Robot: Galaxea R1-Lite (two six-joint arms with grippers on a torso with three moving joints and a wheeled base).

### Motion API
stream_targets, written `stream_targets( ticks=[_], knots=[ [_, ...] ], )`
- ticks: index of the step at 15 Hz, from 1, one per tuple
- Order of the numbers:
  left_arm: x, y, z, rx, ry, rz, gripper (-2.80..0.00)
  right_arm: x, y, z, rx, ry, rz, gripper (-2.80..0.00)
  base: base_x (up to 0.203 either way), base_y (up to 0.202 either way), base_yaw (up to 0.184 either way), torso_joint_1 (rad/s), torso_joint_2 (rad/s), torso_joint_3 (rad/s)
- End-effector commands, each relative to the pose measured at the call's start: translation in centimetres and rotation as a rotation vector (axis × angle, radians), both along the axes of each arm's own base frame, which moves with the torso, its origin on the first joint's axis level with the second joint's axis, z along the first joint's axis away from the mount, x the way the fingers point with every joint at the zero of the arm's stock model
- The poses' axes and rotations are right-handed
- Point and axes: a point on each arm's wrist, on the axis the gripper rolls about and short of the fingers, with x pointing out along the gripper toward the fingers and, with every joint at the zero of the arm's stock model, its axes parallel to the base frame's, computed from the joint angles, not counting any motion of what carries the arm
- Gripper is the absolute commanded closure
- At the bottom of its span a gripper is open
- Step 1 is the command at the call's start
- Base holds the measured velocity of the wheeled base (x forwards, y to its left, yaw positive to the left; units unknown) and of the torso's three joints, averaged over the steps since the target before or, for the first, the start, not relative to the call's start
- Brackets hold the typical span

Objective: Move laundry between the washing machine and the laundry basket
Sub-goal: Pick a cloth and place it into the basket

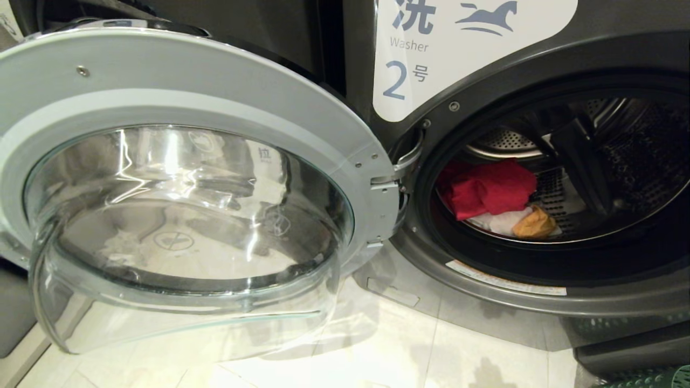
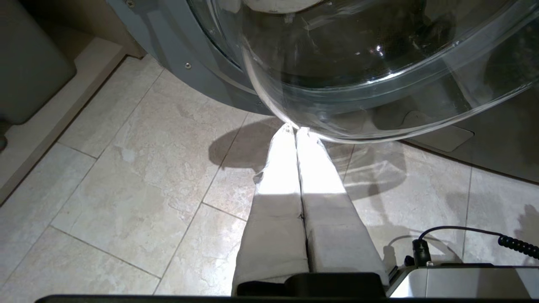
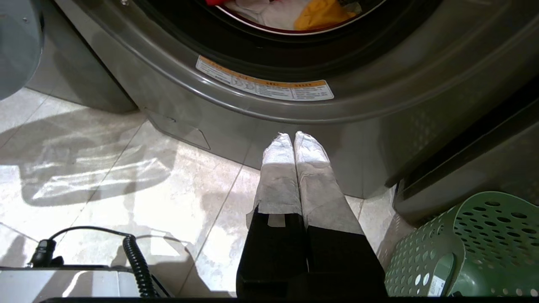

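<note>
**Q:** Hazards at this stage — where are the task's things, and what could be struck?

**A:** The washing machine (image 1: 539,280) is shown with its door (image 1: 178,215) swung fully open to the robot's left. The laundry (image 1: 488,188) is seen low in the drum: a red piece on top, a white piece beneath it, an orange-yellow piece at the front edge. The laundry basket (image 3: 467,248) is set on the floor (image 2: 126,168) near the machine's lower right corner, its inside partly in view. The left gripper (image 2: 295,131) is held low with its jaws pressed together and nothing between them, its tips close under the glass bowl of the door. A rise from there is judged likely to knock the bowl.

**Q:** And the other arm?

**A:** The right gripper (image 3: 294,136) is likewise closed and empty, held low before the machine's front panel, below the drum opening. A forward reach made before it is lifted and opened is judged to end against the panel or the dark door seal. A grasp taken only on the red piece could drag the white and orange-yellow pieces over the lip and onto the floor, short of the basket.
</note>
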Motion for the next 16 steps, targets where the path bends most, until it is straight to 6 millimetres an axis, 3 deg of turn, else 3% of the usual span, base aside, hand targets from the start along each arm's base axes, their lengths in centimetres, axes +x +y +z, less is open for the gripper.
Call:
stream_targets(
  ticks=[1,7,9,12,14,16],
  knots=[
    [0.0,0.0,0.0,0.0,0.002,0.0,0.0,0.0,0.0,0.0,-0.003,0.003,0.001,0.0,0.0,0.0,0.0,0.0,0.0,0.0],
    [0.0,0.0,0.0,-0.003,0.004,0.0,0.0,0.0,0.0,0.0,-0.042,0.006,0.007,0.0,0.0,0.0,0.0,0.0,0.0,0.0],
    [0.0,0.0,-0.1,0.0,0.005,0.0,0.0,-0.3,0.0,1.0,-0.092,-0.026,-0.002,0.0,0.0,0.0,0.0,0.0,0.0,0.0],
    [0.0,0.0,-0.1,0.0,0.005,0.0,0.0,-1.7,0.0,7.6,-0.155,-0.04,-0.004,0.0,0.0,0.0,0.0,0.0,0.0,0.0],
    [0.0,0.0,-0.1,-0.003,0.005,0.0,0.0,0.5,0.0,11.2,-0.167,0.103,0.016,0.0,0.0,0.0,0.0,0.0,0.0,0.0],
    [0.0,0.0,0.0,-0.006,0.004,0.0,0.0,4.1,0.1,13.2,-0.166,0.267,0.067,0.0,0.0,0.0,0.0,0.0,0.0,0.0]
  ],
)
